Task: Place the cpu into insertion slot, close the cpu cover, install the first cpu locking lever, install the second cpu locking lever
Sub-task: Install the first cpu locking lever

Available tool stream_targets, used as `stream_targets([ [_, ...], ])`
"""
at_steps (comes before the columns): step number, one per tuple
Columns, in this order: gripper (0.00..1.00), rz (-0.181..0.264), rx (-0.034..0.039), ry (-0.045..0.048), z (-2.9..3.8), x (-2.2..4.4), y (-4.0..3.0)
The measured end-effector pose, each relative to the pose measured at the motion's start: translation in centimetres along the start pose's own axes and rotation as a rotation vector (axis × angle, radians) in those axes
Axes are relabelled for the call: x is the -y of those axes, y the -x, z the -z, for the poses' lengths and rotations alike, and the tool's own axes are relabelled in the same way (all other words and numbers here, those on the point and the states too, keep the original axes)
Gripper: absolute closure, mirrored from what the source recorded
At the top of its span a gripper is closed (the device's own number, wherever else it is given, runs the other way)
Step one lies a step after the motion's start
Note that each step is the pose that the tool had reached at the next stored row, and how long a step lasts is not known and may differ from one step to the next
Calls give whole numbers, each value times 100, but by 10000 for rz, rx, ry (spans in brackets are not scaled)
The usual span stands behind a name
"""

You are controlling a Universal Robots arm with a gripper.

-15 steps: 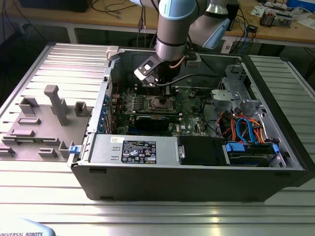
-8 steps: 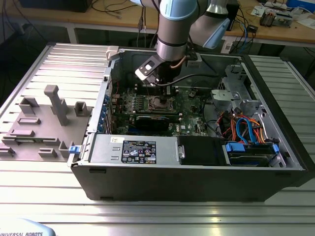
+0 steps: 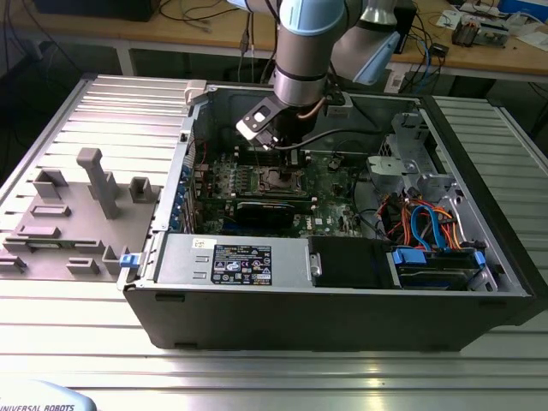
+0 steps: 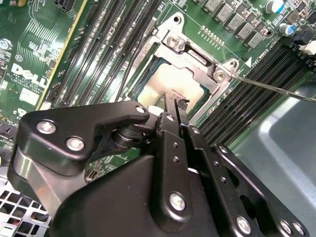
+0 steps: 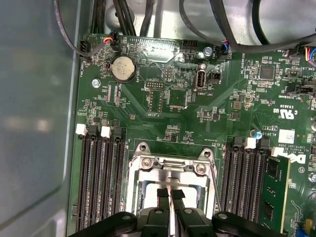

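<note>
Closed claw (image 5: 170, 193) over cpu (image 4: 165, 81); computer case (image 3: 325, 317) on ribbed metal table (image 3: 257, 377), workbench (image 3: 184, 38) behind

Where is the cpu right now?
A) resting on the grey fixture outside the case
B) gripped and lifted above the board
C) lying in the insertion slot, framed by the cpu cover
C: in the second wrist view the cpu lies flat under the cpu cover, its pale top showing through the window, with the gripper close by.

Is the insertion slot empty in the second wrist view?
No, the pale top of the cpu shows through the window of the cpu cover.
</note>
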State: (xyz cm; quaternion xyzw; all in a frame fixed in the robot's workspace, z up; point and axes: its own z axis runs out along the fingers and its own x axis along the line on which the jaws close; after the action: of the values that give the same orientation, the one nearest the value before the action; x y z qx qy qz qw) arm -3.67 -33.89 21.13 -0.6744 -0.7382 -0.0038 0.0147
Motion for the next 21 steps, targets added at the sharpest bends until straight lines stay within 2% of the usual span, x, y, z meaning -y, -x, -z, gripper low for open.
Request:
stream_targets([
  [14, 84, -1, 0, 0, 18, -18, 1],
  [21, 84, 0, 2, 0, 138, -17, -2],
])
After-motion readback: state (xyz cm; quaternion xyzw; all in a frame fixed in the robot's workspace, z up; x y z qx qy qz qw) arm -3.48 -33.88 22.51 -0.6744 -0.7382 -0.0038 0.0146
